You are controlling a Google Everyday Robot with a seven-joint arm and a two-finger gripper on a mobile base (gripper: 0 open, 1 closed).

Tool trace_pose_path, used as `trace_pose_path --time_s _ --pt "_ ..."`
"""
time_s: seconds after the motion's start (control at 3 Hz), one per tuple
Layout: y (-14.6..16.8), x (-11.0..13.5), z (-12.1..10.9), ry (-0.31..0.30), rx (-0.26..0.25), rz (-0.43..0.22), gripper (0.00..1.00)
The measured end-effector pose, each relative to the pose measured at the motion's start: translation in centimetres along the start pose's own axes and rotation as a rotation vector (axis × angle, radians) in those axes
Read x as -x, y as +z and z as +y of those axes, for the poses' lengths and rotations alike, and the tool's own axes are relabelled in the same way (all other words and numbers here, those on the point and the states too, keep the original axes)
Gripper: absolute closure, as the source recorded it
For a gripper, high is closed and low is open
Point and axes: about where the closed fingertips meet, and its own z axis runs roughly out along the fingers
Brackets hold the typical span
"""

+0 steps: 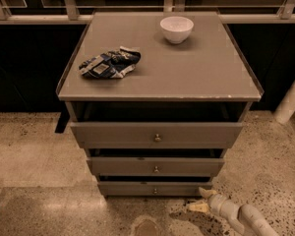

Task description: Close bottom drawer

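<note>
I had the gripper (197, 199) low beside the bottom drawer (132, 188), lowest of 3, jaws apart and empty, for pushing.

Grey-brown cabinet top (206, 77): flat, thin raised lip along L and R edges, small pale marks on front edge nr R corner. White bowl (176, 29) upright nr back edge, slightly R of ctr, well apart from the other item. Crumpled blue-and-white packet (109, 64) lying toward L edge, abt midway front to back, just short of the lip. Speckled floor (275, 151) under the cabinet, shiny patch to front L. Gripper (200, 199) low over floor, below and fwd of front R corner, nr R end of bottom drawer (137, 189).
</note>
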Motion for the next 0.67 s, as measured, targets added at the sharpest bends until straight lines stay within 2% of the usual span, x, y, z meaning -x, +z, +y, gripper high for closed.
trace_pose_path --time_s 0.33,0.67 --pt "-0.42 -0.37 1.05 0.000 0.000 0.000 0.00" --pt "-0.44 -0.41 1.14 0.000 0.000 0.000 0.00"
